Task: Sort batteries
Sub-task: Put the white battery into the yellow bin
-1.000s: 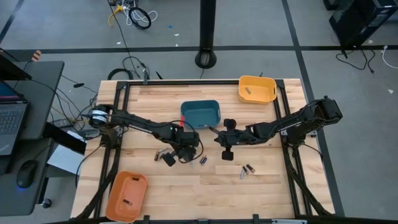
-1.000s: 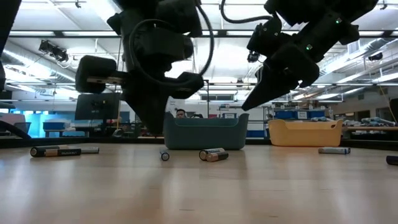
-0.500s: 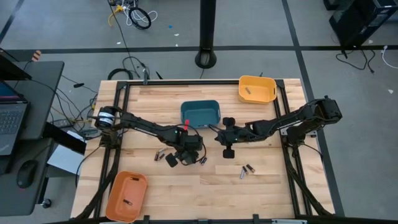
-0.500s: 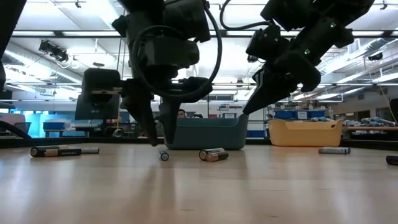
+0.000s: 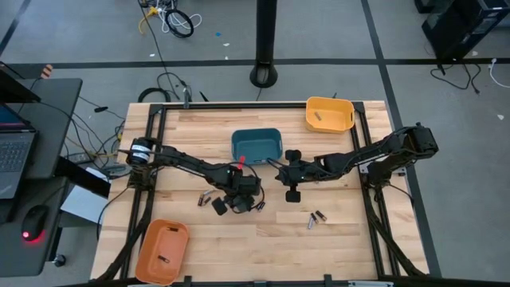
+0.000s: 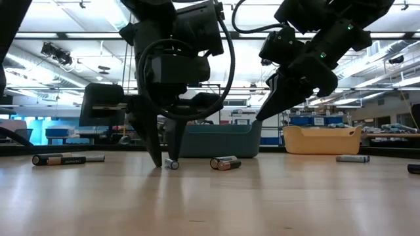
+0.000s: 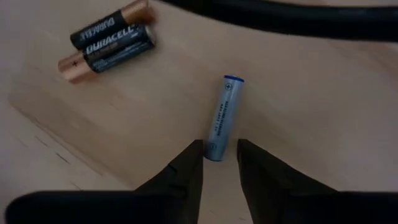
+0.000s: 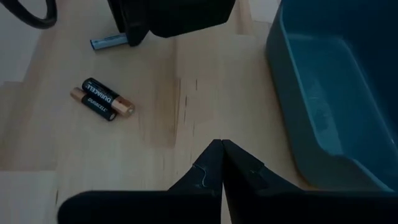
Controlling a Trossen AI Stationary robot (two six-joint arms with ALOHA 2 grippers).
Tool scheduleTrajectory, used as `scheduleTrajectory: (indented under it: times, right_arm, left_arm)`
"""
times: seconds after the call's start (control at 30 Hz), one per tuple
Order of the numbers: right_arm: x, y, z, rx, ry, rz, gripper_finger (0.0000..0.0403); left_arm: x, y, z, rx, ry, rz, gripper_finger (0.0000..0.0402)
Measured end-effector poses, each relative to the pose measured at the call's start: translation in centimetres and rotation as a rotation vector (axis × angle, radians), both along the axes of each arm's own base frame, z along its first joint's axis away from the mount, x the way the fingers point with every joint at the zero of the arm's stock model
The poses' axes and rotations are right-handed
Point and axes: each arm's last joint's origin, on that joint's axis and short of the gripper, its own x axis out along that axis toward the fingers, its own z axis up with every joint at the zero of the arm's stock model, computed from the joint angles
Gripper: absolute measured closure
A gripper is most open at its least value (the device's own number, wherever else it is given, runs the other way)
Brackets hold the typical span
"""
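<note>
A slim silver battery with a blue end (image 7: pixel 221 118) lies flat on the wooden table. My left gripper (image 7: pixel 219 163) is open and points down, with one fingertip on either side of the battery's near end; I see no touch. In the low view its tips (image 6: pixel 163 159) reach the table at that battery (image 6: pixel 172 164). A pair of black-and-copper batteries (image 7: pixel 107 42) lies just beyond. My right gripper (image 8: pixel 221 152) is shut and holds nothing. It hangs above the table beside the teal bin (image 8: pixel 329 106).
The teal bin (image 5: pixel 256 144) stands at the table's middle, a yellow bin (image 5: pixel 329 114) at the far right and an orange bin (image 5: pixel 163 249) at the near left. Loose batteries lie at the left (image 5: pixel 205 197) and right (image 5: pixel 315 217).
My left gripper has opened and come down until its fingertips stand at the table on either side of the silver battery. The battery has not moved.
</note>
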Motion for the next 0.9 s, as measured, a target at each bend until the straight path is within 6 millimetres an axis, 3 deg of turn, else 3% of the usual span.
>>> scheduleTrajectory:
  times: [0.3,0.63,0.9]
  right_arm:
    - [0.0,0.1,0.0,0.014,0.004,-0.010,0.0384]
    - [0.0,0.0,-0.1,0.013,0.005,-0.012,0.0380]
    - [0.3,0.1,0.3,0.071,-0.054,-0.015,0.0380]
  left_arm:
    - [-0.1,0.0,-0.1,-0.068,0.031,0.092,0.0372]
    - [-0.1,0.9,-0.2,-0.187,0.083,0.286,0.0376]
    - [-0.9,2.3,-1.8,-0.299,0.096,0.400,0.0377]
